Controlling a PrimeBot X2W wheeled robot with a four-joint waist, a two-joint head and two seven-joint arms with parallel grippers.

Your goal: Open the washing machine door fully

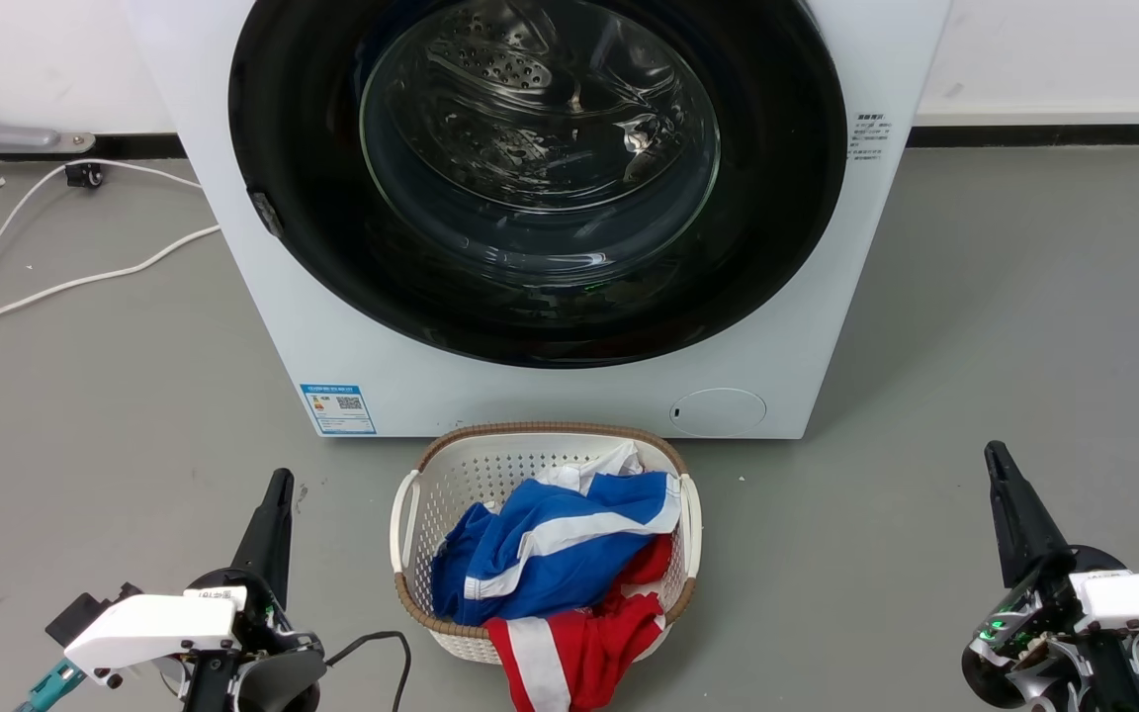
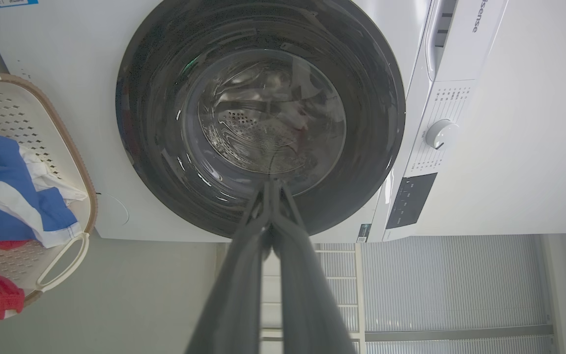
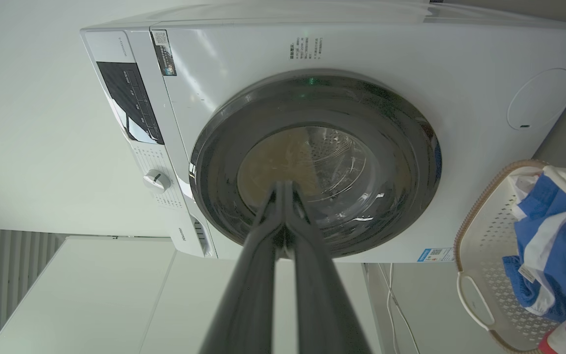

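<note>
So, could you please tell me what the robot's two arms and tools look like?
The left tool has long, dark, tapering fingers on a black wrist with a white casing, a teal plug and a looping black cable. The right tool looks alike, with small green lights at its wrist.

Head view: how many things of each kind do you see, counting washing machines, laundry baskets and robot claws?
Washing machine: 1
Laundry basket: 1
Claws: 2, the left claw and the right claw
Total: 4
</note>
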